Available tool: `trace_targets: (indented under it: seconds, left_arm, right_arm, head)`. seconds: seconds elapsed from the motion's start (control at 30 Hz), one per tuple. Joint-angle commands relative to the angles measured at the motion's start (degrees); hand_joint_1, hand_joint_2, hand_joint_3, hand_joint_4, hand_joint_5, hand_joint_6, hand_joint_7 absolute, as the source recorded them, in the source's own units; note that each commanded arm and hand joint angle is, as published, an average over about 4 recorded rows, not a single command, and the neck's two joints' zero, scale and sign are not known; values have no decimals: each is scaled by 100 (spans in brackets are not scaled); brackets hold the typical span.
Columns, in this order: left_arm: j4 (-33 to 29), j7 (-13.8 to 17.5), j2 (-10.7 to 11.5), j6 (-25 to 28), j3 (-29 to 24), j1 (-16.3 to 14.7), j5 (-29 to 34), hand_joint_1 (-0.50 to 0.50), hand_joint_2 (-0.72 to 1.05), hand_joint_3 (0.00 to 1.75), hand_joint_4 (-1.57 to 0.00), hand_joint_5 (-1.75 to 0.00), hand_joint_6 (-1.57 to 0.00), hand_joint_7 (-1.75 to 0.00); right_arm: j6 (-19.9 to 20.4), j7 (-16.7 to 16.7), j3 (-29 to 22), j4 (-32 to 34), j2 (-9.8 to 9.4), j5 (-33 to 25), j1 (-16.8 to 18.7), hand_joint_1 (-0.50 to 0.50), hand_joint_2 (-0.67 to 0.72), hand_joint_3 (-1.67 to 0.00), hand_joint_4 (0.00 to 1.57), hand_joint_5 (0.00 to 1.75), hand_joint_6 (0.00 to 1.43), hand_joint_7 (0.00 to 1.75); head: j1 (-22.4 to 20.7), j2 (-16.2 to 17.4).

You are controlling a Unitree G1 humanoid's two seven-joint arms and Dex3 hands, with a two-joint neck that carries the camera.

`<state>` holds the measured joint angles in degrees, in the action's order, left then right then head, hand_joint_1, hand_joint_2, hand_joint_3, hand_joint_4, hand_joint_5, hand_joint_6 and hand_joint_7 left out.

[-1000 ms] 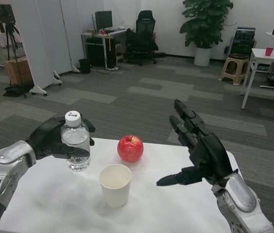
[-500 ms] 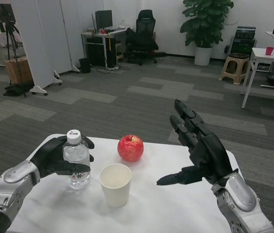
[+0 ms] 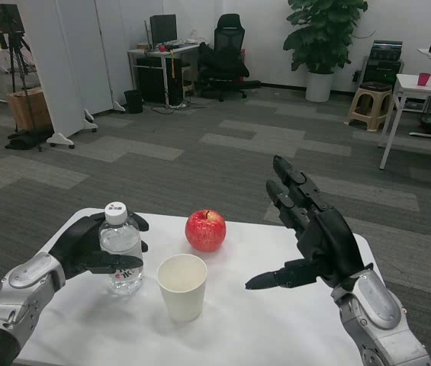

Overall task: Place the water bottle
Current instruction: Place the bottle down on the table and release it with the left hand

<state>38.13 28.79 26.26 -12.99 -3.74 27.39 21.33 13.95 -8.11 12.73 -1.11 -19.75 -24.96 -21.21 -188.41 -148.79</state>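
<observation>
Left hand [image 3: 93, 245] wraps the clear plastic white-capped water bottle [image 3: 122, 250], upright w/ base seemingly on the white table [image 3: 276, 320] beside a paper cup [image 3: 182, 286] (release pending, I'd judge); right hand [image 3: 314, 236] hovers empty, fingers spread.

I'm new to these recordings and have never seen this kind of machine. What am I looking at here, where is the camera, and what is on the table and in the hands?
This is a humanoid robot seen through its own head camera, looking forward and down, so its silver arms reach in from the bottom corners. Each ends in a black hand. The left hand grips a clear water bottle with a white cap, upright, its base at the white table; whether it fully rests there I cannot tell. The right hand holds nothing, fingers spread above the table. Also on the table: a white paper cup and, behind it, a red apple. Beyond is an office room.
</observation>
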Motion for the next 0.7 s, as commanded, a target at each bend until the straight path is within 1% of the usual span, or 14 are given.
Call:
trace_targets:
  seconds: [0.03, 0.13, 0.2, 0.27, 0.33, 0.4, 0.43, 0.5, 0.53, 0.57, 0.67, 0.7]
  left_arm:
    - [81, -14, -7, -46, 102, -40, 117, -35, 105, 2, -60, -133, -101, -80]
    - [81, -14, -5, -96, 143, -40, 194, -39, 105, 4, -37, -118, -92, -70]
    - [79, -14, 0, -114, 152, -40, 205, -46, 105, 4, -21, -98, -81, -56]
    - [74, -14, 2, -122, 154, -40, 207, -49, 105, 9, -10, -77, -67, -42]
    - [72, -10, 2, -125, 159, -40, 216, -50, 105, 9, -3, -72, -49, -31]
    - [72, -5, 2, -125, 163, -40, 227, -50, 105, 7, 0, -72, -31, -23]
    - [72, 4, 2, -125, 168, -40, 260, -50, 105, 4, 0, -72, -25, -19]
    - [72, 30, 6, -125, 181, -40, 361, -50, 105, 0, 0, -72, -8, -10]
    - [72, 52, 11, -125, 187, -40, 431, -50, 105, 2, 0, -72, -4, -7]
    - [72, 65, 15, -125, 189, -40, 473, -50, 100, 2, 0, -67, 0, -3]
    - [72, 135, 22, -125, 220, -40, 616, -50, 83, 4, 0, -46, 0, 0]
    - [72, 162, 24, -125, 247, -40, 692, -50, 76, 4, 0, -44, 0, 0]
  right_arm:
    - [55, 12, 10, -21, -20, -35, -58, -46, -29, 0, 0, 0, 0, 0]
    - [55, 12, 17, -23, -20, -35, -65, -46, -29, 0, 0, 0, 0, 0]
    - [55, 12, 19, -26, -20, -35, -67, -46, -29, 0, 0, 0, 0, 0]
    - [55, 12, 19, -23, -20, -35, -67, -46, -29, 0, 0, 0, 0, 0]
    - [55, 12, 19, -21, -20, -35, -67, -46, -29, 0, 0, 0, 0, 0]
    - [55, 12, 19, -21, -20, -35, -67, -46, -29, 0, 0, 0, 0, 0]
    - [55, 12, 19, -21, -20, -35, -67, -46, -29, 0, 0, 0, 0, 0]
    - [55, 12, 19, -26, -20, -35, -67, -46, -29, 0, 0, 0, 0, 0]
    - [55, 12, 19, -28, -20, -35, -67, -46, -29, 0, 0, 0, 0, 0]
    - [55, 12, 19, -30, -20, -35, -67, -46, -29, 0, 0, 0, 0, 0]
    - [55, 12, 19, -30, -20, -35, -67, -46, -29, 0, 0, 0, 0, 0]
    - [55, 12, 19, -30, -20, -35, -67, -46, -29, 0, 0, 0, 0, 0]
  head:
    - [-27, 2]
    - [-37, 4]
    - [-36, 3]
    - [-33, 3]
    - [-32, 3]
    - [-27, 22]
    - [-28, 32]
    - [-35, 40]
    - [-46, 46]
    - [-61, 51]
    - [-102, 53]
    - [-103, 51]
